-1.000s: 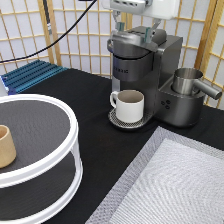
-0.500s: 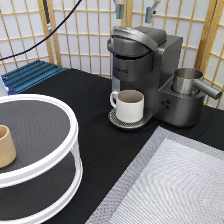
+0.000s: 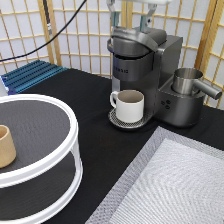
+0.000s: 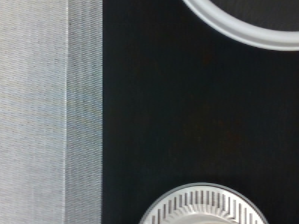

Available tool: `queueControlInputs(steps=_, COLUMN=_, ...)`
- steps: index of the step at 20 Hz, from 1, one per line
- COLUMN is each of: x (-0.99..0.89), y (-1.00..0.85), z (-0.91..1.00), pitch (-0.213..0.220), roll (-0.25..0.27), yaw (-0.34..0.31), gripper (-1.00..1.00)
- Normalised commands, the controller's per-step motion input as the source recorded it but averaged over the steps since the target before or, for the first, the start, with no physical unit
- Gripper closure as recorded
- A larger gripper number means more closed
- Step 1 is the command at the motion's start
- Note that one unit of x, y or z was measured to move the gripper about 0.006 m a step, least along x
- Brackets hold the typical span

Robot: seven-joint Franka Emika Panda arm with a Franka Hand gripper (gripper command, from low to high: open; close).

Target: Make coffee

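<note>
The grey coffee machine stands at the exterior view's top middle with its lid not fully shut. A white handled mug sits on the machine's round drip tray under the spout. My gripper hangs just above the lid at the exterior view's top edge. It is open, with one finger on each side, and holds nothing. The small white coffee pod is not in view.
A white two-tier round shelf fills the exterior view's bottom left, with a tan wooden cup on its upper tier. A steel jug sits on the machine's right side. A grey mat lies at bottom right. A blue rack is at the left.
My gripper has risen from the machine's lid towards the exterior view's top edge, then come partway down again. The lid, mug and other things have not moved.
</note>
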Motion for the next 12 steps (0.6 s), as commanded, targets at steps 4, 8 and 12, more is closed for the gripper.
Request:
queueControlInputs(steps=4, x=0.00, y=0.00, z=-1.00, pitch=-0.059, roll=0.000, yaw=0.000, gripper=-1.00)
queueControlInputs(steps=8, x=-0.08, y=-0.15, z=-0.40, pitch=-0.005, roll=0.016, yaw=0.000, gripper=-1.00)
queueControlInputs(steps=12, x=-0.14, y=0.15, z=0.78, pitch=0.000, roll=-0.004, yaw=0.000, gripper=-1.00)
